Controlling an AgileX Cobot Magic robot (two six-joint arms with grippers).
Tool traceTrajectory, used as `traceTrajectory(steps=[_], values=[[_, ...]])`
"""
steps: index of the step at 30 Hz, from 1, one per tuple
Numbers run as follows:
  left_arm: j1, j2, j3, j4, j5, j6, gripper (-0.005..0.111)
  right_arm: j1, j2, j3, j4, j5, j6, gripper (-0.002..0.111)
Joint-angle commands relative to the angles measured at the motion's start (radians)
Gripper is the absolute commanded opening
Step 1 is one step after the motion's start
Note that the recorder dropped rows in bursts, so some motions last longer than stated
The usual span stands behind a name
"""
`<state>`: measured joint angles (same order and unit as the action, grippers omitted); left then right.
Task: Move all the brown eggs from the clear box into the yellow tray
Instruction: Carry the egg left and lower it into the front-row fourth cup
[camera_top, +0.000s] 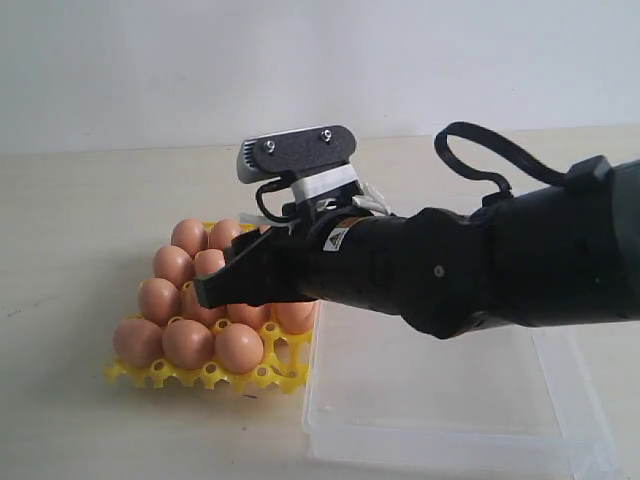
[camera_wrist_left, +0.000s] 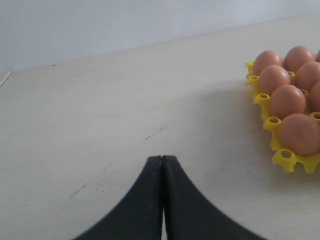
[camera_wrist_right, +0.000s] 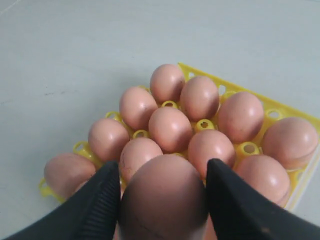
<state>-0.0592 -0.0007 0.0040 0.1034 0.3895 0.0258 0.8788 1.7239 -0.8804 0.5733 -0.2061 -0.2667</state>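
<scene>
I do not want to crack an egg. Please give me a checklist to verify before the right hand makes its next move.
1. Brown egg gripped between the right hand's fingers: ok.
2. Free cup in the yellow tray, at the corner beside the clear box: ok.
3. Egg directly above that cup: cannot tell.
4. Left hand shut, apart from the tray: ok.
5. Clear box emptied: cannot tell, arm hides part.

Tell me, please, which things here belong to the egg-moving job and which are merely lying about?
Belonging to the job: brown eggs, held egg in the right gripper, yellow tray, clear box.
Merely there: left gripper, shut above the bare table.
</scene>
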Motion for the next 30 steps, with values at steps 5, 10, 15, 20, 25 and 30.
traceTrajectory(steps=[5, 10, 15, 20, 25, 30], values=[[0.002, 0.001, -0.004, -0.002, -0.009, -0.003, 0.000, 0.005, 0.034, 0.041, 0.025, -0.029, 0.007, 0.000], [0.002, 0.001, -0.004, -0.002, -0.009, -0.003, 0.000, 0.016, 0.036, 0.046, 0.027, -0.042, 0.007, 0.000], [0.002, 0.001, -0.004, -0.002, -0.009, -0.003, 0.000, 0.022, 0.057, 0.046, 0.031, -0.048, 0.007, 0.000], [0.002, 0.001, -0.004, -0.002, -0.009, -0.003, 0.000, 0.029, 0.088, 0.046, 0.048, -0.051, 0.009, 0.000], [0.002, 0.001, -0.004, -0.002, -0.009, -0.003, 0.000, 0.029, 0.090, 0.046, 0.049, -0.063, 0.009, 0.000], [0.002, 0.001, -0.004, -0.002, -0.009, -0.003, 0.000, 0.029, 0.090, 0.046, 0.049, -0.066, -0.003, 0.000]])
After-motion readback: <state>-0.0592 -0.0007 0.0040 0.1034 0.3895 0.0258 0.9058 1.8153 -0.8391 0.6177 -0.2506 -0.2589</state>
